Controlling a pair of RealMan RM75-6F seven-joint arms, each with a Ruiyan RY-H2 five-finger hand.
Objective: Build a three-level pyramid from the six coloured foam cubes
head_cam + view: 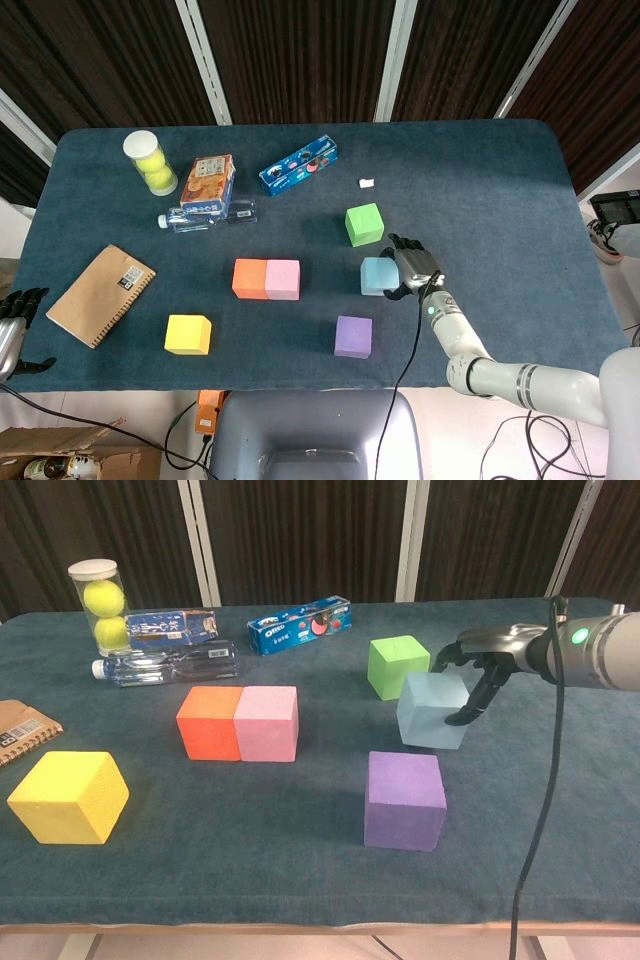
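Right hand grips the light blue cube, fingers wrapped around its right side.
The cube sits at 5 o'clock of the green cube, just beside it on the bench.

Blue-covered table: six cubes, notebook, bottle, snacks.

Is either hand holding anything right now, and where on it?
The right hand grips the light blue cube by its right side and top edge. The left hand holds nothing.
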